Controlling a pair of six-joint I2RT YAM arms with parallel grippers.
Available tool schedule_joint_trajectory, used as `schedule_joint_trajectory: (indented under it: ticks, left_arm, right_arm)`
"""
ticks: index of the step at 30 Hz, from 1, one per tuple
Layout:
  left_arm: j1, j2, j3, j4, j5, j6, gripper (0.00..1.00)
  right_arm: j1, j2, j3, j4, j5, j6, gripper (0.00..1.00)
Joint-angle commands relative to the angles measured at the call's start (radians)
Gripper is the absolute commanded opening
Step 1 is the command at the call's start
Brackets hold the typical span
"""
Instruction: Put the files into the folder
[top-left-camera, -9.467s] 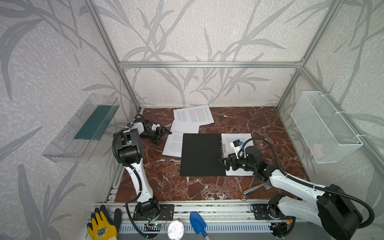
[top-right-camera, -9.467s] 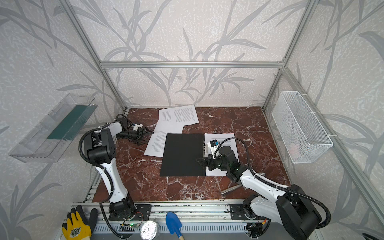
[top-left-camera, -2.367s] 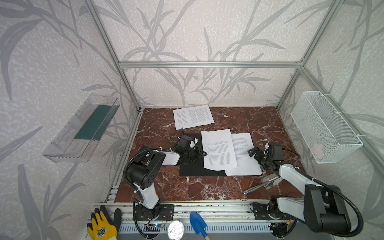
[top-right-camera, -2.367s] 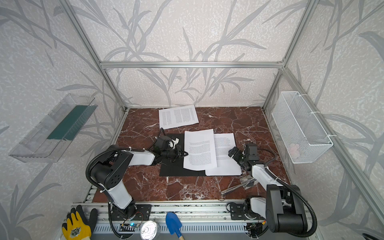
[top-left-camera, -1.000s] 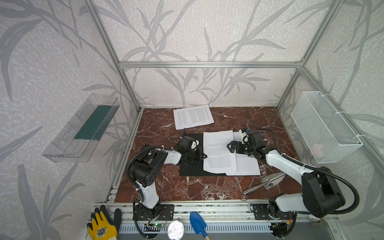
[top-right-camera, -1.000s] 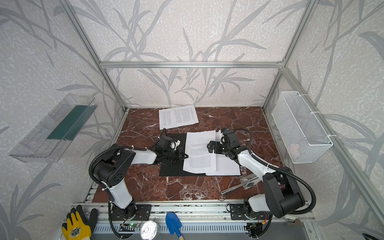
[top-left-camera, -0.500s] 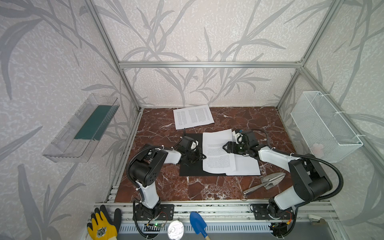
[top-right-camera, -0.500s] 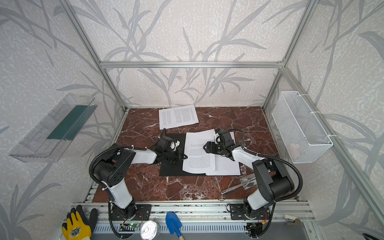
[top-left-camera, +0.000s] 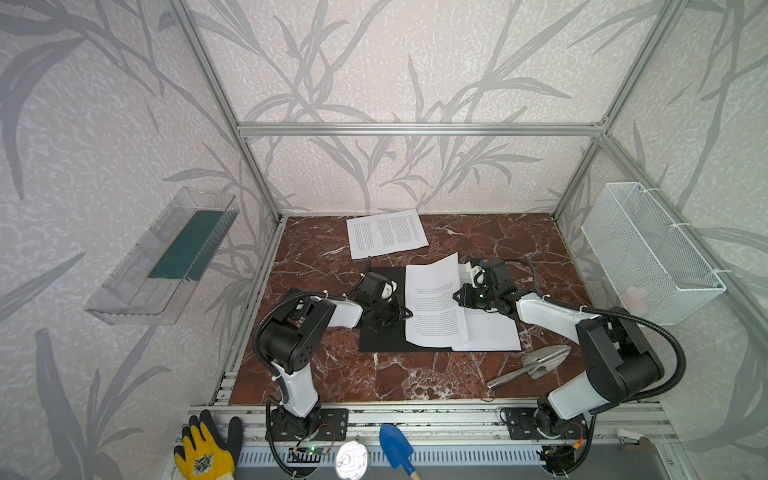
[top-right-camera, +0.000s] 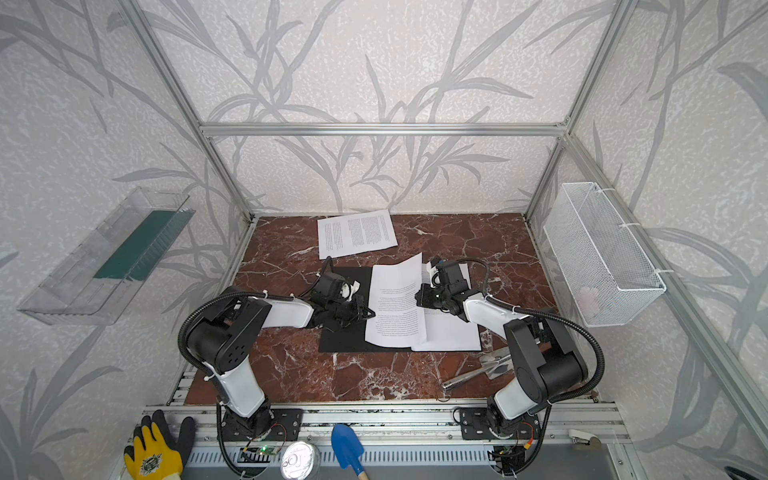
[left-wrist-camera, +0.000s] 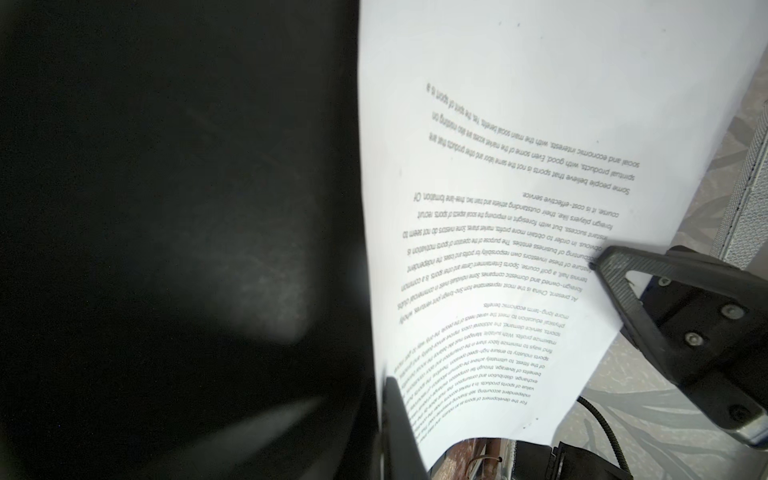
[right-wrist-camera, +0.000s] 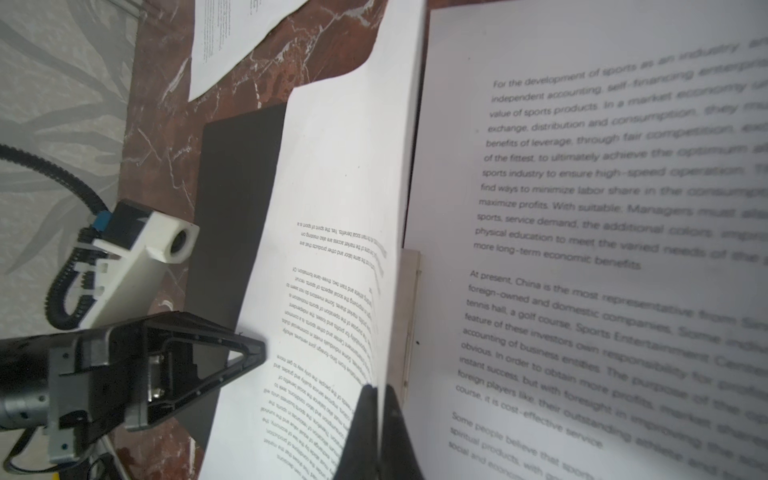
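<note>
folder partly hidden under sheets, far sheet print too small to read

Left arm and right arm reach inward, jaws closed

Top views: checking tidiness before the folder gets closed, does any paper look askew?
Yes. The top white printed sheet lies tilted on the open black folder, its right edge lifted, pinched by the right tool.
</note>
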Motion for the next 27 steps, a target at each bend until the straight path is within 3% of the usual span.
schedule_joint_trajectory:
  ticks: [1, 3, 4, 5, 6, 13, 18, 21, 27]
  left_arm:
    - [-0.005, -0.027, -0.018, 0.114, 0.041, -0.039, 0.05]
    - [-0.005, -0.061, -0.046, 0.182, 0.048, -0.059, 0.18]
    - [-0.005, -0.079, -0.059, 0.209, 0.048, -0.064, 0.36]
    - [-0.004, -0.106, -0.075, 0.238, 0.045, -0.065, 0.9]
    - [-0.005, -0.135, -0.087, 0.255, 0.04, -0.061, 0.99]
    - [-0.015, -0.364, -0.162, 0.275, -0.035, 0.031, 0.99]
    - [-0.06, -0.534, -0.199, 0.224, -0.121, 0.142, 0.99]
    - [-0.074, -0.568, -0.195, 0.16, -0.171, 0.178, 0.99]
    - [-0.073, -0.49, -0.176, 0.194, -0.123, 0.153, 0.99]
  right_arm:
    - [0.003, -0.056, -0.001, -0.04, 0.014, -0.018, 0.0]
    - [0.002, -0.102, 0.011, -0.081, 0.016, -0.052, 0.0]
    - [0.002, -0.124, 0.018, -0.108, 0.02, -0.068, 0.0]
    - [0.0, -0.146, 0.031, -0.143, 0.03, -0.085, 0.0]
    - [-0.003, -0.166, 0.043, -0.176, 0.045, -0.103, 0.0]
    - [-0.138, -0.232, 0.094, -0.382, 0.037, -0.198, 0.0]
    - [-0.179, -0.223, 0.156, -0.569, 0.256, -0.331, 0.0]
    - [-0.179, -0.187, 0.19, -0.628, 0.373, -0.398, 0.0]
    - [-0.178, -0.104, 0.242, -0.653, 0.423, -0.442, 0.0]
